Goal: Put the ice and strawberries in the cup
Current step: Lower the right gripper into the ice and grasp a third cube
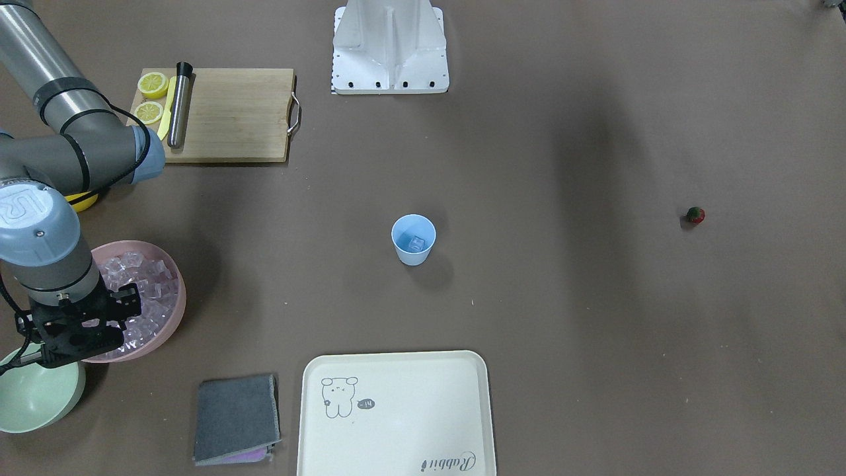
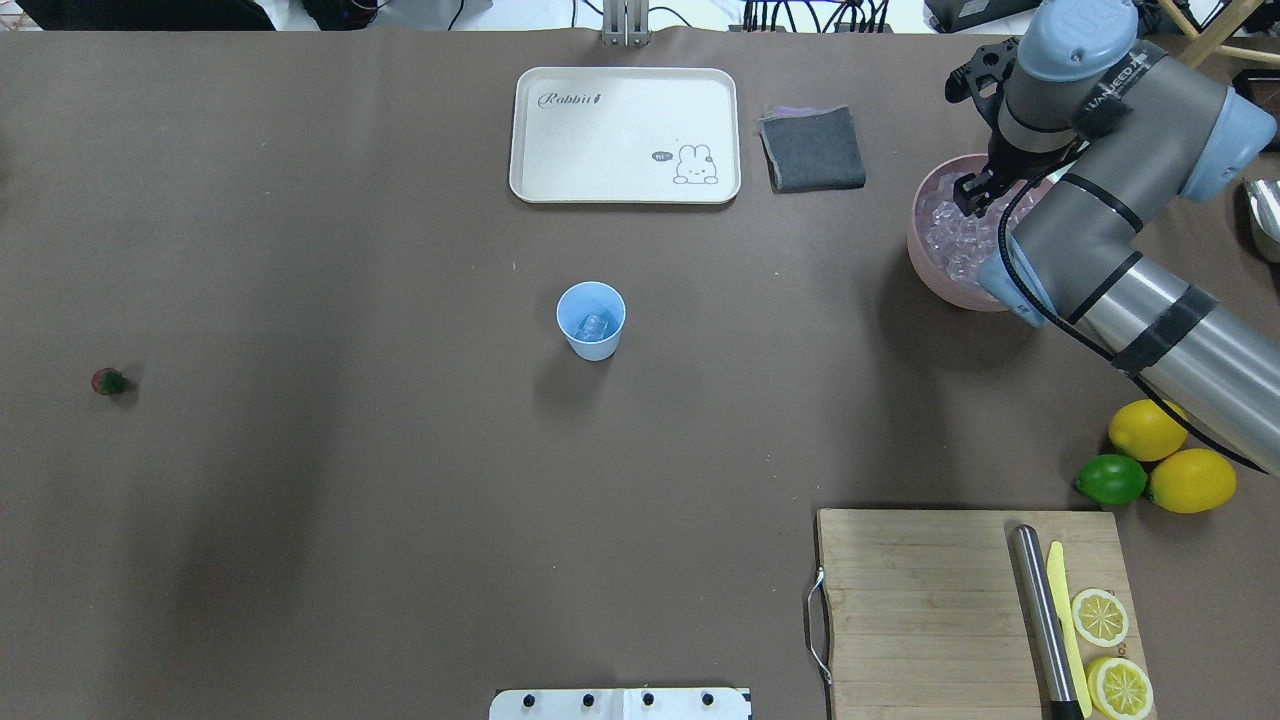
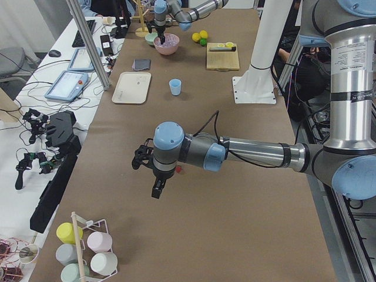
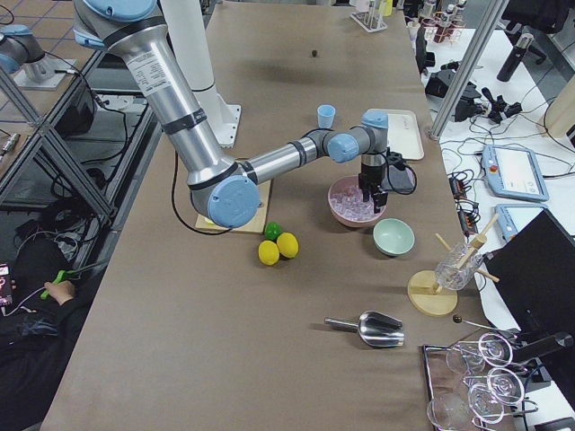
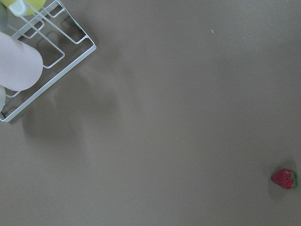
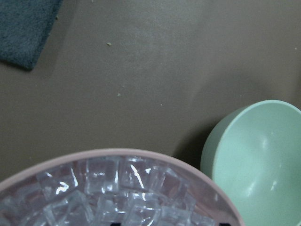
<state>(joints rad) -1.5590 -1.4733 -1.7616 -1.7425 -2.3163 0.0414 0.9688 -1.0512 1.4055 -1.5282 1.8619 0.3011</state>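
The light-blue cup point(image 2: 591, 320) stands upright mid-table with one ice cube point(image 2: 594, 325) inside; it also shows in the front view point(image 1: 413, 239). More ice point(image 2: 945, 235) fills a pink bowl point(image 2: 940, 283). My right gripper point(image 2: 972, 192) hangs over that bowl, just above the cubes, jaws apart and empty. The small red strawberry point(image 2: 109, 381) lies alone far out on my left side. My left gripper point(image 3: 157, 189) hovers near it, the berry point(image 5: 284, 179) at the wrist view's lower right. I cannot tell if that gripper is open or shut.
A pale-green bowl point(image 1: 33, 396) sits beside the pink bowl. A cream tray point(image 2: 625, 190) and a grey cloth point(image 2: 812, 150) lie beyond the cup. A cutting board point(image 2: 930, 600) holds lemon halves, a knife and a metal rod. Lemons and a lime point(image 2: 1110, 479) lie nearby. A wire mug rack point(image 5: 47, 61) stands by the left gripper.
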